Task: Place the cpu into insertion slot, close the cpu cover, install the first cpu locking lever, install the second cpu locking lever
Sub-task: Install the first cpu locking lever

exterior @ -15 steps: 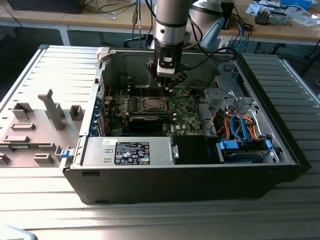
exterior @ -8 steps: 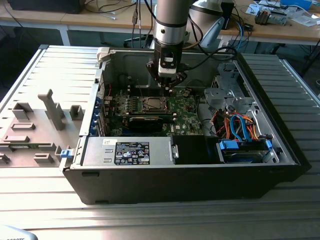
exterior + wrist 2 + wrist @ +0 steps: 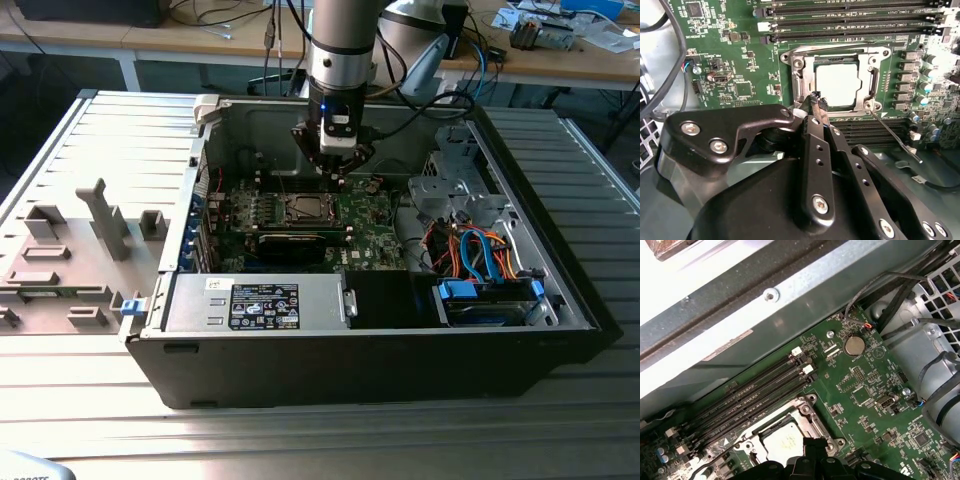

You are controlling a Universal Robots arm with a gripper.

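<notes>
In the exterior view, a black steel computer case (image 3: 380, 365) lies open on a ribbed grey metal bench (image 3: 400, 445). The arm reaches down into it, with the hand (image 3: 338, 170) just above the green motherboard (image 3: 370, 225). The cpu (image 3: 305, 208) sits in its socket at the board's middle. A grey power supply box carries a black-and-white label (image 3: 265, 305) whose print is too small to read.

In the second wrist view, the hand's (image 3: 816, 100) 2 black, bolted fingers are drawn narrow, tips together with nothing seen between them, at the socket's edge. The cpu (image 3: 837, 85) is a flat, pale silver square in the socket. The cpu cover (image 3: 804, 82), a shiny metal frame, lies around it. A thin wire lever (image 3: 892, 132) angles out from the socket's corner.

In the first wrist view, the cpu (image 3: 785, 440) shows faint, illegible print. Near it are long black memory slots (image 3: 760, 385) and a round silver coin battery (image 3: 855, 345).
</notes>
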